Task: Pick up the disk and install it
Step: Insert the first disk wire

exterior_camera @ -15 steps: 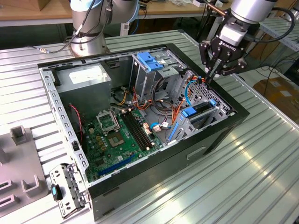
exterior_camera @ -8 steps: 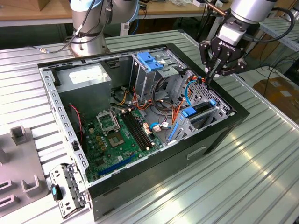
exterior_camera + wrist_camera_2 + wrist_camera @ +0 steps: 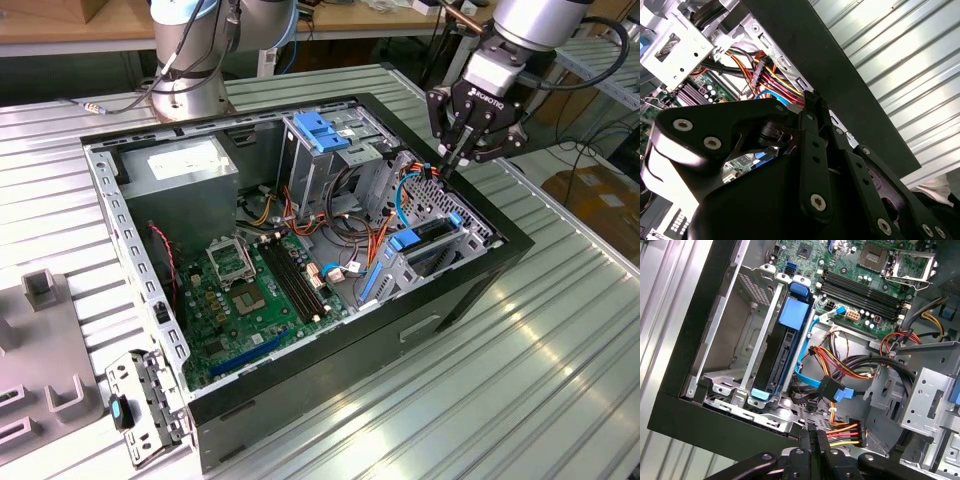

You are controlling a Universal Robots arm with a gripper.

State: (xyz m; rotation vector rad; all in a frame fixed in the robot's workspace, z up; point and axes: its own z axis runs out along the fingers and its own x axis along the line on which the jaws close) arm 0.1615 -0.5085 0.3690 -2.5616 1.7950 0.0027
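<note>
The gripper hangs above the front corner of the open computer case, at the exterior view's right, with its fingertips pointing down toward the case edge near the orange and blue cables. Its 2 fingers are closed on the multicoloured power cable; in the first wrist view the fingertips are nearly closed beside the multicoloured power connector. The disk sits inside the case, seated edge-on in the drive bay between its metal walls, with blue plastic rails at both ends and a blue tab on top. In the exterior view the disk appears in the same bay near the case front, below and apart from the gripper. A blue data cable runs beside the disk to a black connector. The motherboard lies on the case floor. The grey power supply occupies the rear corner, and a tall cage with a blue handle stands beside it. The case rests on a ribbed metal table. In the second wrist view the gripper is seen above the case wall and red-yellow wiring.
</note>
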